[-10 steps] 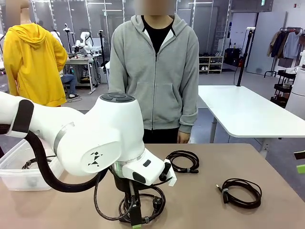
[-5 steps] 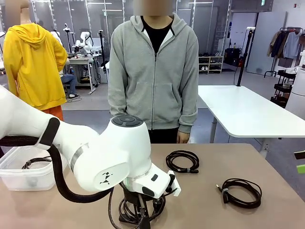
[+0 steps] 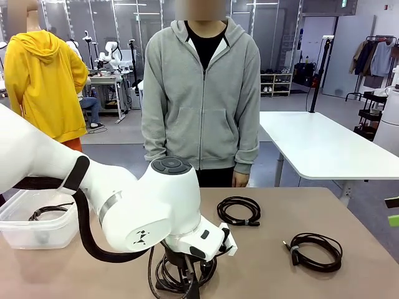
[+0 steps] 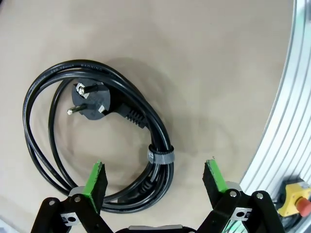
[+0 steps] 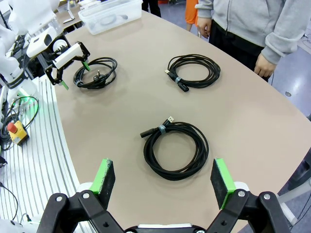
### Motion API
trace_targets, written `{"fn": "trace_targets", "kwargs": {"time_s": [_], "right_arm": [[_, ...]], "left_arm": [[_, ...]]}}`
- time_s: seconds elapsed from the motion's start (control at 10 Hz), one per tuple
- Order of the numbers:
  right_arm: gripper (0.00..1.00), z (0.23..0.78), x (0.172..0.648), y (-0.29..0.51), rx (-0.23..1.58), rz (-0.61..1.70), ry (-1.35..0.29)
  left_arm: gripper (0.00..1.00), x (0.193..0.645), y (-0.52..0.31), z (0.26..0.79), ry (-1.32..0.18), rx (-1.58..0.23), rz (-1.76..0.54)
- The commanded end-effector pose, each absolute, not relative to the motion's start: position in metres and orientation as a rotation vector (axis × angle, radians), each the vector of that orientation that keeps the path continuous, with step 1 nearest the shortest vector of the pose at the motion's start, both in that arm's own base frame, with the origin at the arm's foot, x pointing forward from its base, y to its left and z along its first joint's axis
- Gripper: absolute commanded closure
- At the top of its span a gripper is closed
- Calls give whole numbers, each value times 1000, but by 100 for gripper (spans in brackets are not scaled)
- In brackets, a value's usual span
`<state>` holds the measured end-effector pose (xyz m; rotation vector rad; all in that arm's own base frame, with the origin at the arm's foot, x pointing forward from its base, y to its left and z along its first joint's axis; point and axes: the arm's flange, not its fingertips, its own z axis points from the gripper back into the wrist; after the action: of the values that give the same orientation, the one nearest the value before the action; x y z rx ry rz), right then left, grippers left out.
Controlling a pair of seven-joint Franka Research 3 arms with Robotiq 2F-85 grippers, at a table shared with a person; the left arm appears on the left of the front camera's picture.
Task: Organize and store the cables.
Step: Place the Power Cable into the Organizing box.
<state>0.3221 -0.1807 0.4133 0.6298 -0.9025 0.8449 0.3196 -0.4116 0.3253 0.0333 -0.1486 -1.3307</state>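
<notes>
A black cable coil with a two-pin plug lies on the tan table near the robot's edge. My left gripper is low over it, open, with its green pads either side of the coil's tied section. In the front view this coil is mostly hidden under the left arm's wrist. Two more tied coils lie farther right, one mid-table and one near the right edge. My right gripper hangs open above the table, to the right of the nearer coil, holding nothing.
A clear plastic bin at the table's left holds a coiled cable. A person in a grey hoodie stands at the far side, hands down. The table's ribbed metal edge runs close beside the left gripper.
The left arm has come down and shifted slightly right, bringing its gripper low around the plug coil. The other coils and the right arm have not moved.
</notes>
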Motion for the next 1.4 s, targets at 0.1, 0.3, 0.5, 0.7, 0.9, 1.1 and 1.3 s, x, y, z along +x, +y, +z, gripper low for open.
{"fn": "trace_targets", "kwargs": {"time_s": [0.1, 0.3, 0.5, 0.7, 0.9, 1.1, 1.3], "right_arm": [[0, 413, 323, -183, 628, 861, -924], [0, 413, 323, -183, 628, 861, -924], [0, 413, 323, -183, 628, 861, -924], [0, 413, 323, -183, 628, 861, -924], [0, 413, 323, -183, 628, 861, -924], [0, 413, 323, -183, 628, 861, -924], [0, 413, 323, -183, 628, 861, -924]], "left_arm": [[38, 325, -420, 317, -205, 0, -1316], [98, 326, -421, 315, -180, 4, -1313], [100, 326, -421, 315, -162, 8, -1300], [100, 326, -422, 315, -156, 11, -1296], [100, 326, -423, 321, -150, 9, -1293], [100, 330, -420, 345, -169, 50, -1288], [99, 335, -414, 408, -301, 114, -1333]]}}
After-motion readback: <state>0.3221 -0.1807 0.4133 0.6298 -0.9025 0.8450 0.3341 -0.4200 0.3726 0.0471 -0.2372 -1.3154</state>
